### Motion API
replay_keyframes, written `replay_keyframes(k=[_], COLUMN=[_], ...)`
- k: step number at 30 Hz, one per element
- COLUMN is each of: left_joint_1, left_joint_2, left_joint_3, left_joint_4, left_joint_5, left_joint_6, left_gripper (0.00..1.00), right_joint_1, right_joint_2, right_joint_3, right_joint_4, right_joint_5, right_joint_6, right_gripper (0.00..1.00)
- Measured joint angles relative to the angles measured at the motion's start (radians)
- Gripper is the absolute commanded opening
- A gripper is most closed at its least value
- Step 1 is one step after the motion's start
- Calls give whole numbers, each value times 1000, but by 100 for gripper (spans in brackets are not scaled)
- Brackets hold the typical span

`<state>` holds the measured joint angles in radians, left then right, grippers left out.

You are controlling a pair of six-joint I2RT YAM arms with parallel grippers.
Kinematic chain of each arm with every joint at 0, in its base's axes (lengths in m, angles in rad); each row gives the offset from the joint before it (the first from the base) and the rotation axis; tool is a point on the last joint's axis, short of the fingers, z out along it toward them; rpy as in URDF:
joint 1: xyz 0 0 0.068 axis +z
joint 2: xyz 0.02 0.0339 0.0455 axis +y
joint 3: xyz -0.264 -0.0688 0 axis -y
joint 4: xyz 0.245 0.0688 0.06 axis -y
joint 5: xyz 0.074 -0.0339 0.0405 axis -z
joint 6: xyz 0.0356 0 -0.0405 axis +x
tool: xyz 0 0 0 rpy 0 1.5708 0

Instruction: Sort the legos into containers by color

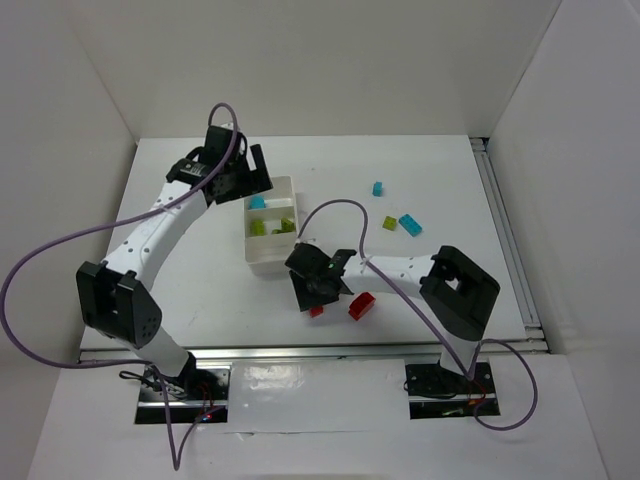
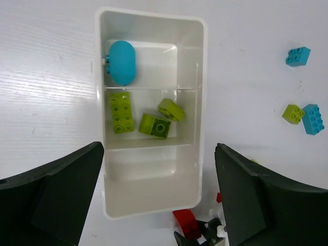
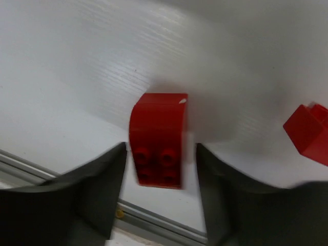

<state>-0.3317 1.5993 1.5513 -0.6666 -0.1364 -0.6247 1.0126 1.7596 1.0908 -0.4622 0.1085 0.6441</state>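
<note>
**Right tool** (image 3: 160, 166): the jaws stand moderately apart and hold nothing. They straddle a red curved brick (image 3: 158, 130) that lies flat on the desk (image 3: 72, 72). One finger (image 3: 105, 179) is just beside the brick's flank. The opposite finger (image 3: 220, 189) shows a clear gap.

**Hazard 1, uneven closure.** The brick is off-centre between the fingers. The near finger would likely meet it first and push or twist it before the far finger arrives. The wrist view is blurred, so the exact contact cannot be confirmed.

**Hazard 2, slip.** The end of the brick away from the tool is rounded. A grip placed too far along it risks the brick squirting out.

**Hazard 3, desk edge.** A metal rail (image 3: 154, 218) runs just behind the fingers. A brick pushed that way could lodge against it.

**Hazard 4, neighbour.** A second red brick (image 3: 307, 133) lies near, to one side of the tool. A wide sweep could knock it.

**Hazard 5, shared workspace.** The left tool (image 2: 159, 192), jaws wide and empty, hangs over the white tray (image 2: 148, 15). The empty compartment (image 2: 151, 177), judged the red target, is the tray end nearest the right tool, so a collision is possible there.

**Hazard 6, missort.** The green bricks (image 2: 121, 111) fill the adjoining compartment. A cyan piece (image 2: 122, 62) occupies the farthest. Releasing too far along puts red among green.
</note>
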Motion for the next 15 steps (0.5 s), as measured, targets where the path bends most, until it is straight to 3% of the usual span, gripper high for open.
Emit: replay_keyframes(k=[2,3,4,10,15], left_joint_1=[18,24,30,60,113], left_joint_2=[-8,-8,-8,-15,-47], left_joint_3=[0,0,0,3,3], left_joint_4=[-5,-10,-16,-52,-77], left_joint_5=[0,0,0,5,7], left_joint_6=[0,0,0,1,0], left_gripper=[99,99,99,99,98], right_joint_1=[6,9,9,10,10], right_joint_2=[13,16,17,2,-26], right_joint_3=[9,13,18,132,356], right_joint_4=[-5,-8,-11,-93,-128], right_joint_5=[2,2,6,82,149], right_joint_6=[0,4,5,-31,-118], right_gripper=[39,26,23,20,20])
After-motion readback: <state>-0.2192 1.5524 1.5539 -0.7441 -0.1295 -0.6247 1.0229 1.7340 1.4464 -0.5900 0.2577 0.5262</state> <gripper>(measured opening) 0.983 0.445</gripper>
